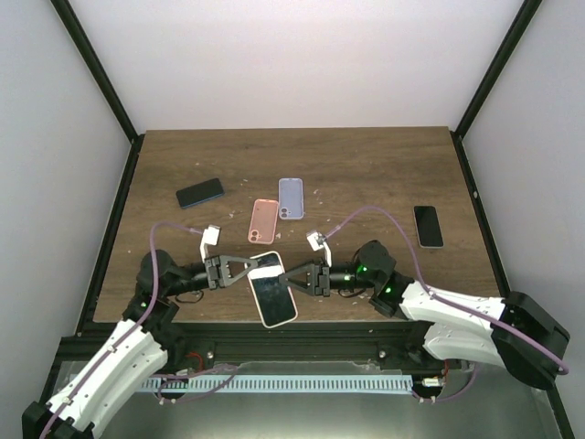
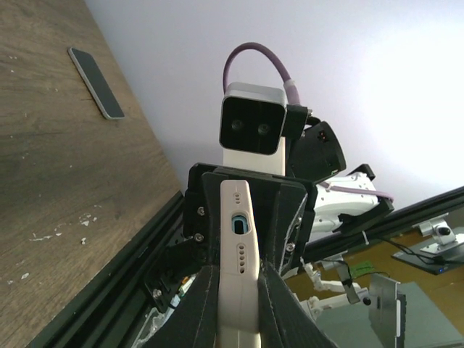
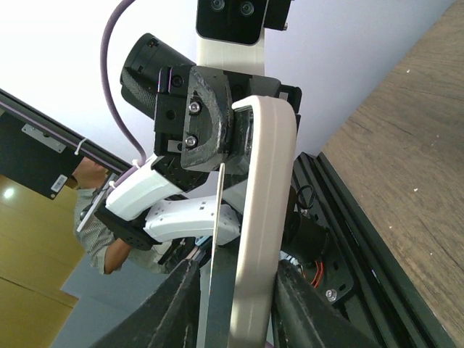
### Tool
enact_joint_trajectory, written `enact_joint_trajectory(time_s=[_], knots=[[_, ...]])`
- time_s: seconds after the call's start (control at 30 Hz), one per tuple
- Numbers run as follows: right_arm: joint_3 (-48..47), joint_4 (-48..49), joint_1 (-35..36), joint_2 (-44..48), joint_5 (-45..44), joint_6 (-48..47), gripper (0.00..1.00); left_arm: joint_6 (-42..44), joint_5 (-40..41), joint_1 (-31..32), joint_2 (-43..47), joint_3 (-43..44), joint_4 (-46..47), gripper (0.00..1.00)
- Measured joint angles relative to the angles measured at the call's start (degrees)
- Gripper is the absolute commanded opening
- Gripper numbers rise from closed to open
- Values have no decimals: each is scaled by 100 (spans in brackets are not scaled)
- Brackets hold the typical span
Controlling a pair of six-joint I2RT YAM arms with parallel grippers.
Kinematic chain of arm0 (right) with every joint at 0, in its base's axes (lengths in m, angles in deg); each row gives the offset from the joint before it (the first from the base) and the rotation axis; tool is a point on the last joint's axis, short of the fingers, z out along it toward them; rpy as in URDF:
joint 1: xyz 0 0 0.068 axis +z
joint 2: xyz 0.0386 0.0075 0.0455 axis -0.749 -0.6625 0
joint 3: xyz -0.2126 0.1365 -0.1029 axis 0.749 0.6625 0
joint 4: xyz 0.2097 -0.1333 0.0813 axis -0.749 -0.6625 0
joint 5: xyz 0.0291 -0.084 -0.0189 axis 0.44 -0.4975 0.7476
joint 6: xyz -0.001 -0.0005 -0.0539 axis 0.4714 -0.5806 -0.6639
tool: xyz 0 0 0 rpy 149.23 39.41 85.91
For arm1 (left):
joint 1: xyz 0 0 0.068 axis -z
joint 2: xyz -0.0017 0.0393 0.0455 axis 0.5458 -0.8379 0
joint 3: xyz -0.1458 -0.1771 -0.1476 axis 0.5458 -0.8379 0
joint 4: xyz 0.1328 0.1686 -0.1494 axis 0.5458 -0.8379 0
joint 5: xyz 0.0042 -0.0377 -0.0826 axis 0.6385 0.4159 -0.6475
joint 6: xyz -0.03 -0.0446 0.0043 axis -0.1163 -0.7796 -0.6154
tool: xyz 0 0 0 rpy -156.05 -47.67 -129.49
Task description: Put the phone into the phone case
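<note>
Left pincer (image 1: 254,268) pinched the white phone (image 1: 274,294) by its end, above the counter's (image 1: 366,165) near edge; right pincer (image 1: 294,277) straddled its other side, not gripping it; phones, three, counting blue-edged phone (image 1: 200,193), black phone (image 1: 428,226); cases, two: pink case (image 1: 263,220), lavender case (image 1: 291,198).

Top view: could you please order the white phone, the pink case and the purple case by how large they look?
1. The white phone looks largest, though it is raised nearer the camera.
2. The pink case and the purple case look about alike, so I would not rank them.
</note>
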Motion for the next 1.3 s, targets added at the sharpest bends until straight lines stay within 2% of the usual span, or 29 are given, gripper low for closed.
enact_joint_trajectory(time_s=[0.13,0.37,0.4,0.47,0.53,0.57,0.63,0.83,1.03,1.3], knots=[[-31,-37,0,-24,-15,59,34,96,-107,-2,-125,9,-11,0],[-374,-695,0,61,-262,-48,9,284,-256,-2,-210,140,-52,1],[-402,-743,0,61,-273,-74,6,308,-282,-2,-219,170,-70,6],[-433,-782,-9,59,-271,-46,4,382,-317,-9,-240,195,-76,27],[-468,-813,-11,48,-273,-59,2,428,-321,-28,-245,210,-131,43],[-490,-852,-11,42,-304,-66,1,413,-321,-28,-245,243,-221,48],[-496,-909,-11,39,-424,-55,1,391,-315,-7,-238,304,-348,52],[-494,-1156,-11,400,-1281,125,1,203,-205,-7,22,271,-533,55],[-494,-1196,-26,782,-2225,417,1,-37,-212,-7,140,-157,-389,56],[-496,-1436,-26,763,-2841,616,1,-177,-323,-7,-31,-260,-114,55]])
